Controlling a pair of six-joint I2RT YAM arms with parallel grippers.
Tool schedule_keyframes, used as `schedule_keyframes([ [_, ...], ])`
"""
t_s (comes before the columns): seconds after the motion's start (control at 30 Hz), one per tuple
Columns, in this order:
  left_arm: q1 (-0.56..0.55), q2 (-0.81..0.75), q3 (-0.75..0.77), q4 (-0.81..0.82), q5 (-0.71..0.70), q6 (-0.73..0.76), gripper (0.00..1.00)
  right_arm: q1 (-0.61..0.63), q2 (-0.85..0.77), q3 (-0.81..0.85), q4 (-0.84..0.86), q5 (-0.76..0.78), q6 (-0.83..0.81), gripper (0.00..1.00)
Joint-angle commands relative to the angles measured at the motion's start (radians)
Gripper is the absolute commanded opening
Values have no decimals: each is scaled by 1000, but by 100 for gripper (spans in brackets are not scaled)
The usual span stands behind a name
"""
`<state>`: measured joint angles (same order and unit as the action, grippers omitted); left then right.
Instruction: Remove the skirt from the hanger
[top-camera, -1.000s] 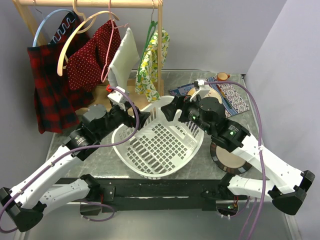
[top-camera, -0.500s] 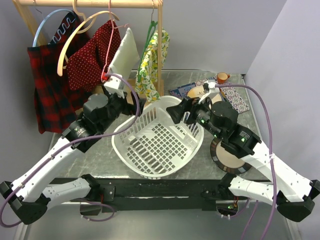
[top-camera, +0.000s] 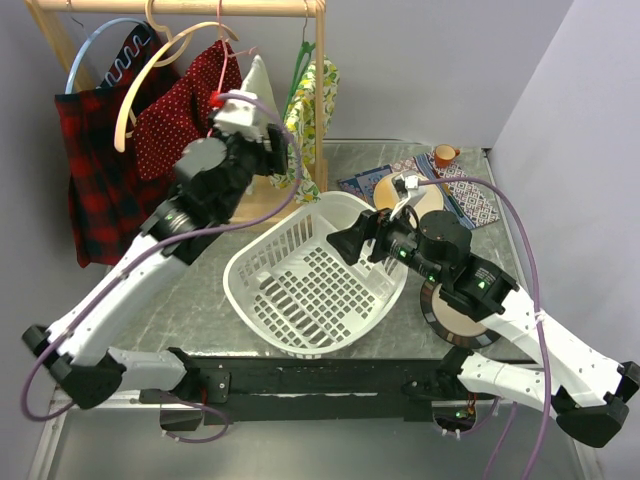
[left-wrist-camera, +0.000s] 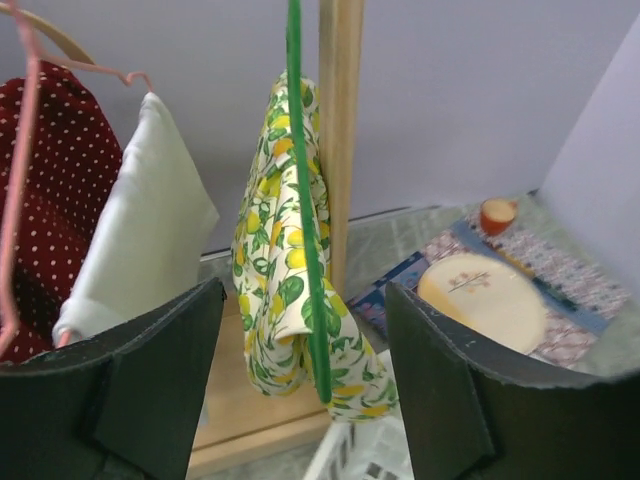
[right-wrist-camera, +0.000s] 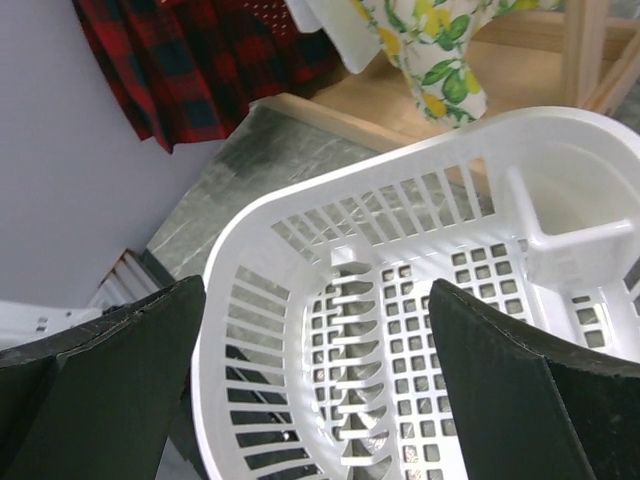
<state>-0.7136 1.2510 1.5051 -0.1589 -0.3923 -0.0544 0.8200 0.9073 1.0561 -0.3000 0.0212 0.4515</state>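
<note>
Grey walls close in a metal table (top-camera: 200, 310), with a wooden rack (top-camera: 320, 90) at its far left. From overhead, a red plaid garment (top-camera: 95, 170) and a red dotted one (top-camera: 180, 110) hang on the rack. A white basket (top-camera: 290, 240) sits centre. The left arm reaches up and away from its base. The left gripper (top-camera: 280, 150) is raised at the rack and partly covers the lemon-print skirt (top-camera: 310, 110). The right arm is bent low, and the right gripper (top-camera: 350, 240) is at the basket's right rim.

Only the left wrist view shows the skirt draped on a green hanger (left-wrist-camera: 305, 230) beside the post, framed between fingers (left-wrist-camera: 150, 400) that stand apart and touch nothing. The right wrist view alone shows the basket's slotted floor below its own spread, unloaded fingers (right-wrist-camera: 110, 390).
</note>
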Motion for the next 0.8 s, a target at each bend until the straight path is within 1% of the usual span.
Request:
schedule_keyframes([
  [0.0,0,68,66,56,10,123,69,-1,-2,13,29,-49,-7,100],
  [0.03,2,94,73,59,18,134,64,-1,-4,13,27,-46,-5,100],
  [0.13,3,151,96,76,-5,169,57,-1,-5,8,29,-38,3,100],
  [0.2,9,186,128,52,-32,182,54,-1,1,8,25,-52,3,100],
  [0.23,14,212,138,44,-43,183,46,-1,4,12,21,-56,3,100],
  [0.3,19,228,145,45,-40,189,37,-1,10,19,6,-56,0,100],
  [0.33,19,232,142,53,-36,189,27,-1,10,21,1,-53,-4,100],
  [0.4,20,237,144,70,-17,192,18,-1,12,18,-4,-43,-11,100],
  [0.43,19,240,150,65,10,192,10,-2,13,18,-2,-30,-14,100],
  [0.5,19,260,191,38,17,180,1,-1,18,28,-16,-23,-19,100],
  [0.57,19,266,214,39,-12,176,1,-1,21,38,-25,-23,-19,100],
  [0.67,19,255,207,85,-46,169,1,-1,15,35,-11,-27,-19,100],
  [0.77,19,238,208,117,-52,140,1,-1,24,54,-17,-33,-22,100],
])
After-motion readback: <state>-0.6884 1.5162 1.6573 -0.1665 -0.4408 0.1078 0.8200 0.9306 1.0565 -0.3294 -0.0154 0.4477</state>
